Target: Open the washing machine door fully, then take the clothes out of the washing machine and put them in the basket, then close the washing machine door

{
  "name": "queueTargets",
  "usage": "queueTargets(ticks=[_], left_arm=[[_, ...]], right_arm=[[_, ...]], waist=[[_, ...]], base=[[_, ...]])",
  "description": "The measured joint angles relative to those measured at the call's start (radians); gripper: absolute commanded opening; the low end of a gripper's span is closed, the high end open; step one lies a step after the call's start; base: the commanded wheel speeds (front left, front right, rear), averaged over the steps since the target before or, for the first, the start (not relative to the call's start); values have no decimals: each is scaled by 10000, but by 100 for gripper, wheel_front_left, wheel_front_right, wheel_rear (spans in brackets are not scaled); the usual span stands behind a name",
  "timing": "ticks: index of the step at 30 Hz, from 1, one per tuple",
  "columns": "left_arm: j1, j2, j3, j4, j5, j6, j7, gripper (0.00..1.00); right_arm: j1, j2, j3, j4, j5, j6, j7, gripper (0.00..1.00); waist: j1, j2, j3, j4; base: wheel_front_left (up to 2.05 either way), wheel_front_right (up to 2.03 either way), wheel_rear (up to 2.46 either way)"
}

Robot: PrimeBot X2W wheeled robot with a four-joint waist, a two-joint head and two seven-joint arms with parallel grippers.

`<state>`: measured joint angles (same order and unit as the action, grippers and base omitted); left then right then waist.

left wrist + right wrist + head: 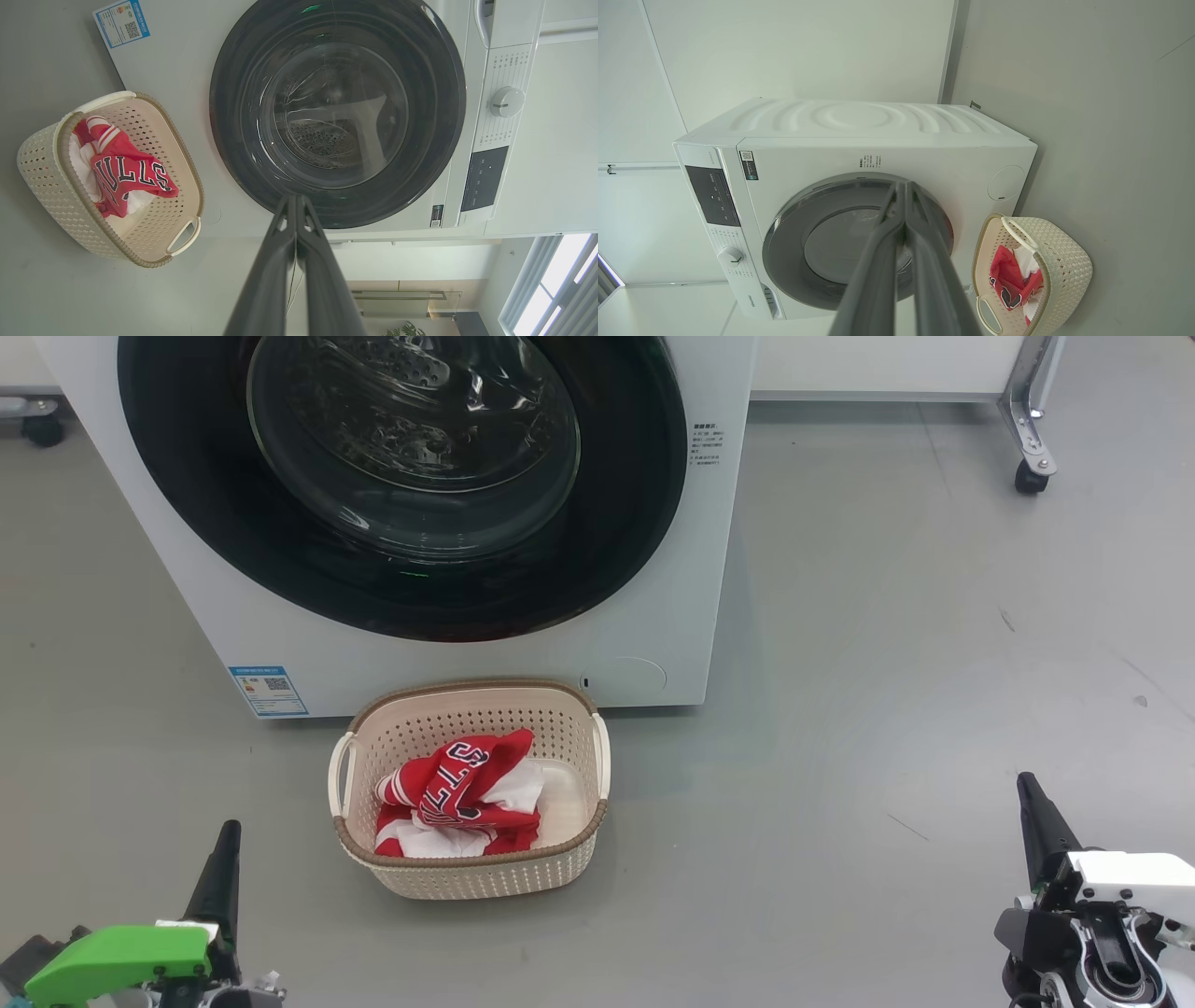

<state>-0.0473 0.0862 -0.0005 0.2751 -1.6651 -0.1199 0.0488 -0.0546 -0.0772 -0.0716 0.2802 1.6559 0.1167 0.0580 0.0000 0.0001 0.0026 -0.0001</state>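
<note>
The white washing machine (pixel 653 569) stands ahead with its round black-rimmed door (pixel 401 485) shut flat against the front; steel drum shows through the glass. The cream basket (pixel 471 877) sits on the floor just before it, holding the red jersey clothes (pixel 457 793) bunched with white cloth. My left gripper (pixel 224 840) is shut and empty at the lower left, well short of the basket. My right gripper (pixel 1032 793) is shut and empty at the lower right. The left wrist view shows the door (pixel 336 112), basket (pixel 46 177) and clothes (pixel 126 177); the right wrist view shows the machine (pixel 859 121), basket (pixel 1064 266) and clothes (pixel 1008 280).
Grey floor (pixel 887 663) spreads wide to the right of the machine. A metal frame leg on a caster (pixel 1027 476) stands at the far right, and another wheel (pixel 42 429) at the far left. The blue label sticker (pixel 268 691) marks the machine's lower left corner.
</note>
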Motion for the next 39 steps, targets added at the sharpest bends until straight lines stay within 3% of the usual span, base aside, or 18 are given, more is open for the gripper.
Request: queueTargets(ticks=[39], left_arm=[[-56,-6,33,29,0,-2,31,0]], right_arm=[[-5,4,-36,12,-2,50,42,0]], waist=[[0,0,-1,0]], base=[[0,0,0]])
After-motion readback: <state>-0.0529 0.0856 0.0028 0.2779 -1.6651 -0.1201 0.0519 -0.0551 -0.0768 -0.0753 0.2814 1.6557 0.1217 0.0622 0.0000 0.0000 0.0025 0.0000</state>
